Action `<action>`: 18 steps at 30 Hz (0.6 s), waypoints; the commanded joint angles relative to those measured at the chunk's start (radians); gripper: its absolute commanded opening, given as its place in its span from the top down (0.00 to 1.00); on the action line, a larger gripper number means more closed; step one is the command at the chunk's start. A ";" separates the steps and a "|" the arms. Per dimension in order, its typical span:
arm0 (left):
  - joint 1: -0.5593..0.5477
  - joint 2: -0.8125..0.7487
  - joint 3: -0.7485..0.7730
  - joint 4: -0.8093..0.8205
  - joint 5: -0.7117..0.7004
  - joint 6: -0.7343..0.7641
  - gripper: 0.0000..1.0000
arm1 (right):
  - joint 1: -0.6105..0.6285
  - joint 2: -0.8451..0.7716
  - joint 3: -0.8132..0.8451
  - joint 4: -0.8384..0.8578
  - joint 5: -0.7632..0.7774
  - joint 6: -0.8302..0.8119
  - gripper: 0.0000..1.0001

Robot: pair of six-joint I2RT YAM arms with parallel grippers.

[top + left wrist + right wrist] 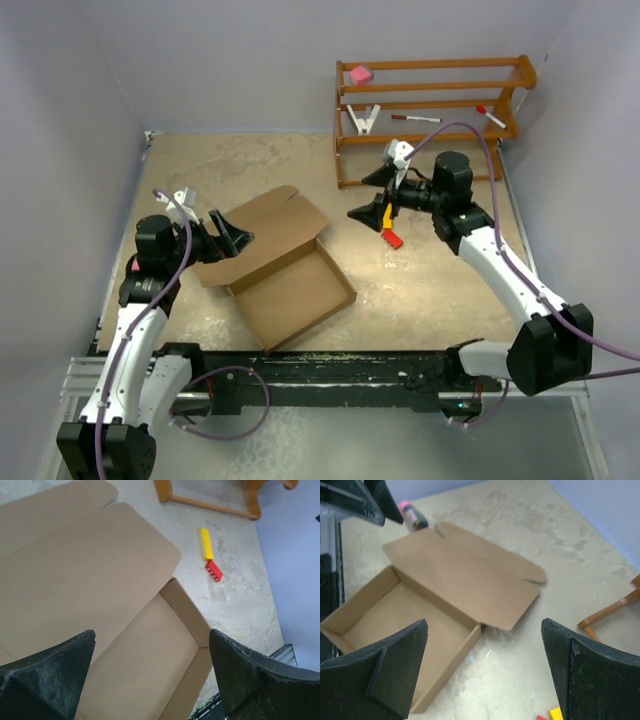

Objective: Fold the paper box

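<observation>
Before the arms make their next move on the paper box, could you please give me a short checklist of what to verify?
1. Fingers of the left gripper open and holding nothing: ok.
2. Fingers of the right gripper open and holding nothing: ok.
3. Tray walls of the paper box upright: ok.
4. The lid folded over the tray: not ok; it lies open, away from the tray.
5. The yellow block and red block lying apart from the box: ok.
6. Left fingers touching the lid: no.
</observation>
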 commanded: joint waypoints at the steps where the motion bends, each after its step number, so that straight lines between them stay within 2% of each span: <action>1: -0.002 -0.065 -0.037 -0.083 -0.106 -0.012 0.03 | -0.002 0.023 -0.063 -0.008 -0.090 -0.084 0.00; 5: -0.002 -0.121 -0.054 -0.136 -0.216 -0.075 0.03 | -0.002 0.100 -0.072 -0.003 -0.080 -0.022 0.00; 10: -0.002 -0.117 -0.093 -0.162 -0.315 -0.174 0.02 | -0.002 0.189 -0.062 -0.003 -0.069 0.043 0.00; 15: -0.002 -0.080 -0.108 -0.205 -0.460 -0.258 0.02 | -0.002 0.209 -0.062 0.011 -0.065 0.071 0.00; 18: 0.000 -0.070 -0.139 -0.175 -0.513 -0.325 0.02 | -0.002 0.215 -0.063 -0.004 -0.058 0.074 0.00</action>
